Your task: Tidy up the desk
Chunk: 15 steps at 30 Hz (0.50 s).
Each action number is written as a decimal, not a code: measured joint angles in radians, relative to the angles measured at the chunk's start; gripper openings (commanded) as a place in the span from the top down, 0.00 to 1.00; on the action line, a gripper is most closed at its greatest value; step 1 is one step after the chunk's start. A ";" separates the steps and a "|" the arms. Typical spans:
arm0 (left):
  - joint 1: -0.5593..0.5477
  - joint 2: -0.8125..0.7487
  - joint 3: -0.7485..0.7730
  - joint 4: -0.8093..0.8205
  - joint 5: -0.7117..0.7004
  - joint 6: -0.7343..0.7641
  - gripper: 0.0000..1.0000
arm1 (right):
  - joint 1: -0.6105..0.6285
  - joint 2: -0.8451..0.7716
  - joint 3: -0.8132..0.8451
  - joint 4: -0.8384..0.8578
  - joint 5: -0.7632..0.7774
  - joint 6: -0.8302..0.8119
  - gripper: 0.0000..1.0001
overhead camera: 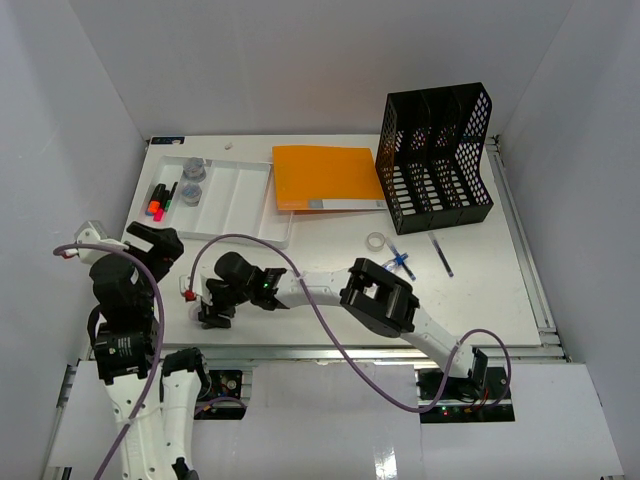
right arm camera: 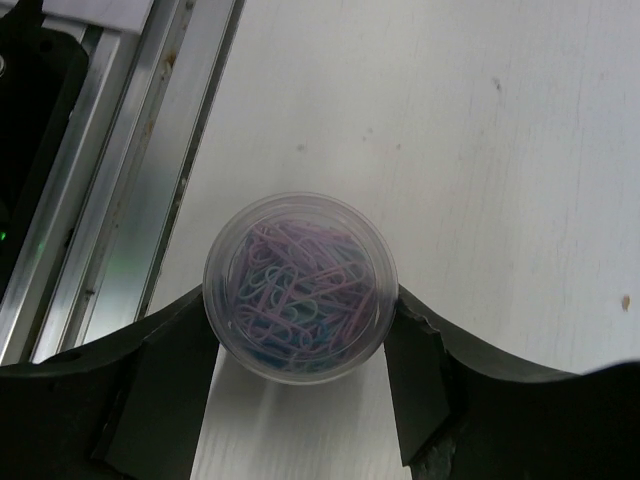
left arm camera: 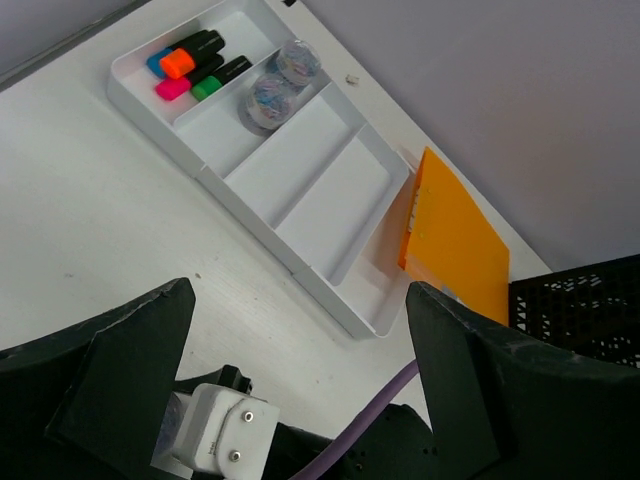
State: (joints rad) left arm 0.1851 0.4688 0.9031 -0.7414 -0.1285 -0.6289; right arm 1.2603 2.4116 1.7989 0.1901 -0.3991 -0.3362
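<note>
From above, my right gripper (overhead camera: pixel 214 314) hides the tub of paper clips (right arm camera: pixel 300 285). My left wrist view cuts off the black file rack (left arm camera: pixel 585 310) on the right. The far white speck (overhead camera: pixel 228 146) is too small to tell.

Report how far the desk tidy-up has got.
Done: highlighters and two paper-clip tubs sit in the tray. In hand: the right claw pinches a third tub on the desk near the rail. Probably left: tape roll, pens and orange folder lie loose.
</note>
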 measured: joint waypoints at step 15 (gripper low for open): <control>-0.012 0.084 -0.182 0.268 0.629 -0.095 0.02 | -0.425 -0.731 -0.593 -0.168 -0.288 -0.197 0.92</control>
State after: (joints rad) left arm 0.1726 0.5526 0.7210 -0.4736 0.5002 -0.7238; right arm 0.8350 1.6804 1.2055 0.0221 -0.6867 -0.5328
